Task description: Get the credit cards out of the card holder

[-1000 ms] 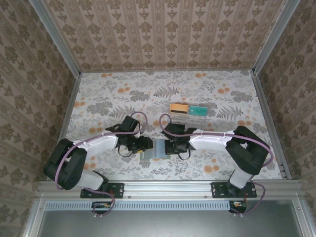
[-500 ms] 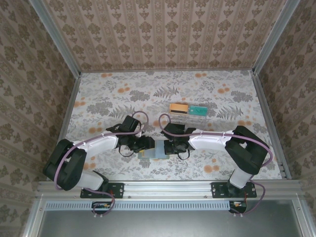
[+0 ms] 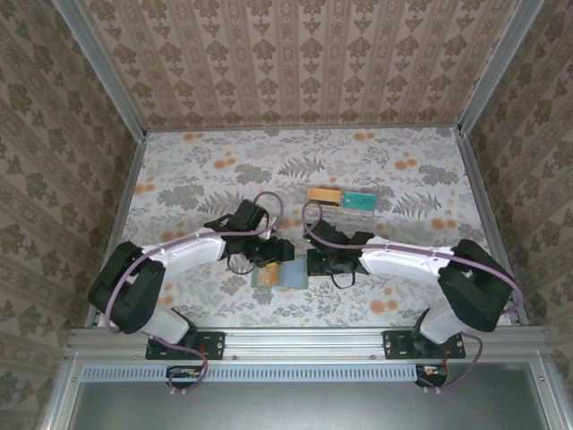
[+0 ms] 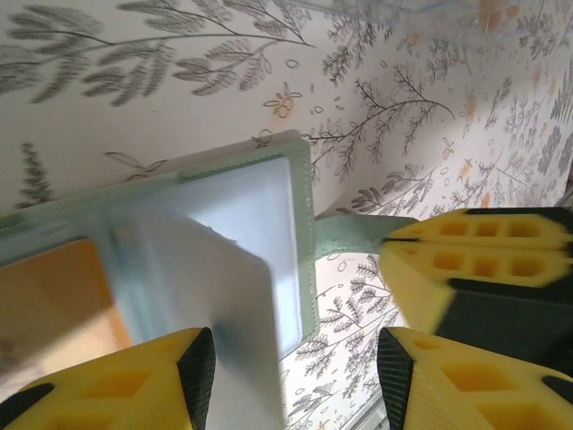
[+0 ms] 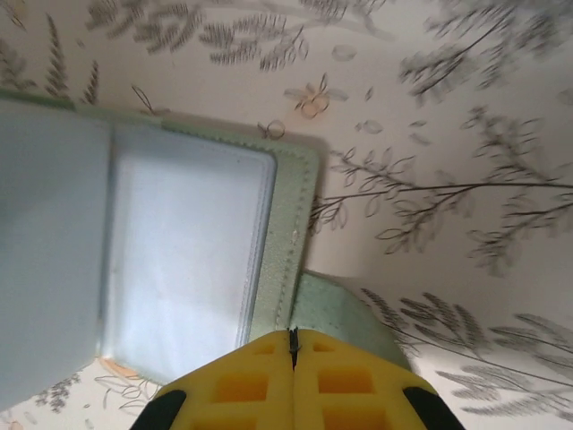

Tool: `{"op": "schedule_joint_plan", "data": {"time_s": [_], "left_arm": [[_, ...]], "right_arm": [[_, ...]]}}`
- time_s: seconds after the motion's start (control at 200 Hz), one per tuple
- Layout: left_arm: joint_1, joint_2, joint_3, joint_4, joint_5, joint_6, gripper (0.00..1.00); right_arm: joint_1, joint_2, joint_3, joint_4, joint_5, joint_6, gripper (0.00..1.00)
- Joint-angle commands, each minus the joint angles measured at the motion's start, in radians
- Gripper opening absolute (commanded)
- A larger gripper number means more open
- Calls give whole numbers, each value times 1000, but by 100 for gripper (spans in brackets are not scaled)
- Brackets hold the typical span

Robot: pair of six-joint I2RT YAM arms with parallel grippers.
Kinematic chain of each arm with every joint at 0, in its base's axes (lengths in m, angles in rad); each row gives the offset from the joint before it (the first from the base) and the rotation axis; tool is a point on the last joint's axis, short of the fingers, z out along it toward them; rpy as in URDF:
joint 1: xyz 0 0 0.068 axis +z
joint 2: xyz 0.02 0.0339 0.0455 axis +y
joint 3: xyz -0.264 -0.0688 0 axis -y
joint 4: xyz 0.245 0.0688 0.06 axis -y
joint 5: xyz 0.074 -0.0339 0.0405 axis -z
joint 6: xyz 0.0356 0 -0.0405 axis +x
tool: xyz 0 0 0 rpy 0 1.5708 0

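Floral-covered table [image 3: 179, 170], wallpapered walls on three sides. Finding: the wallet [image 3: 285, 275] showed only blue-grey a second ago. An orange card [image 4: 49, 305] now shows in its left half, so the card is judged exposed and ready for pulling. The right gripper [image 5: 293, 354], at the wallet's right edge, is clamped on its green tab. The left gripper [image 4: 294, 363] has moved in over the wallet, jaws apart astride the blue-grey flap, grasping nothing. Both arms reach low and inward. A tray [image 3: 343, 212] stands beyond the wallet.

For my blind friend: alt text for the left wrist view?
Open grey-green card holder on a floral table, a tan-orange card showing inside. The left end effector hangs open over it; the right end effector pinches its edge tab.
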Motion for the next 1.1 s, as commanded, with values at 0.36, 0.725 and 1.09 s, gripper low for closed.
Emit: {"op": "schedule_joint_plan", "data": {"time_s": [0.36, 0.725, 1.09], "left_arm": [[5, -21, 23, -70, -60, 20, 50], [154, -174, -146, -162, -145, 16, 16], [156, -133, -185, -120, -151, 5, 10]], "right_arm": [[-38, -59, -22, 40, -61, 29, 9], [43, 152, 135, 151, -202, 71, 11], [56, 286, 191, 188, -287, 122, 11]]}}
